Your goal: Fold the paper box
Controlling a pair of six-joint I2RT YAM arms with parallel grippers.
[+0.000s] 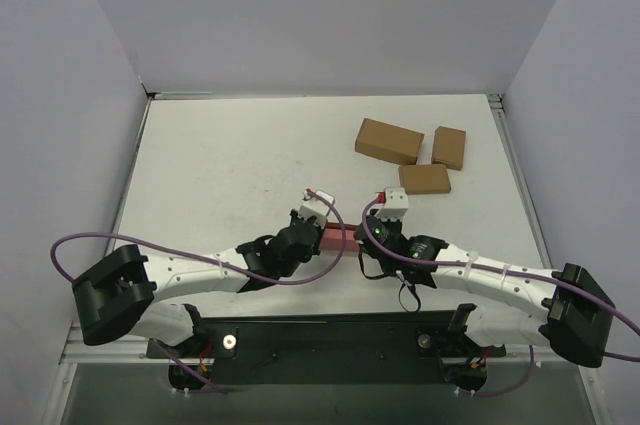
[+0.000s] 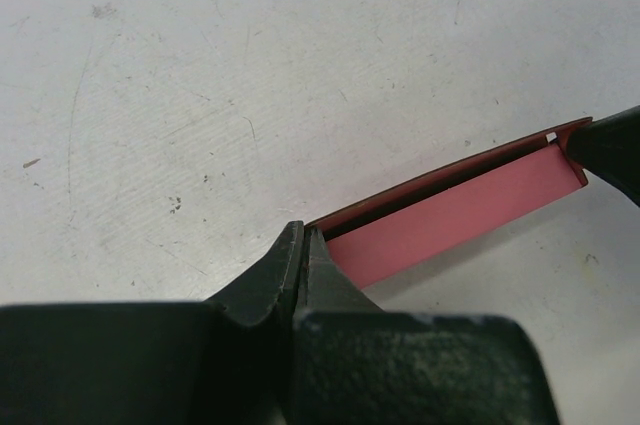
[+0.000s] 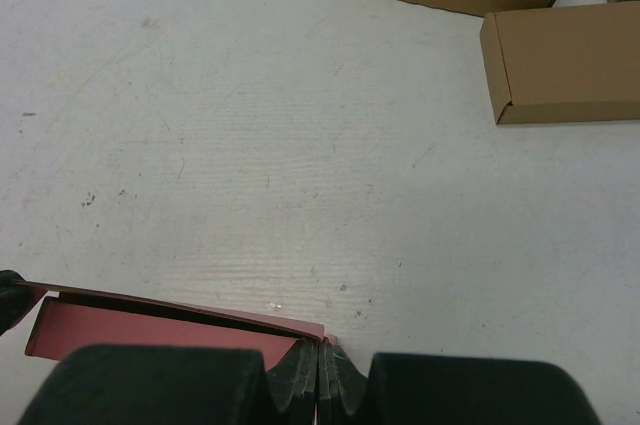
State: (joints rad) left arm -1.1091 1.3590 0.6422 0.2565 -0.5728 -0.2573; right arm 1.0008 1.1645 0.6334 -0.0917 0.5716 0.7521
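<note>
The pink-red paper box is a thin card piece held between my two grippers at the near middle of the table. In the left wrist view the box runs up and right from my left gripper, whose jaws are pressed shut on its near end. In the right wrist view the box runs left from my right gripper, whose jaws are shut on its corner. A dark gap shows under its top flap. In the top view my left gripper and right gripper hide only its ends.
Three brown cardboard boxes stand at the back right: a larger one, a small one and a flat one. All of them show in the right wrist view. White walls enclose the table.
</note>
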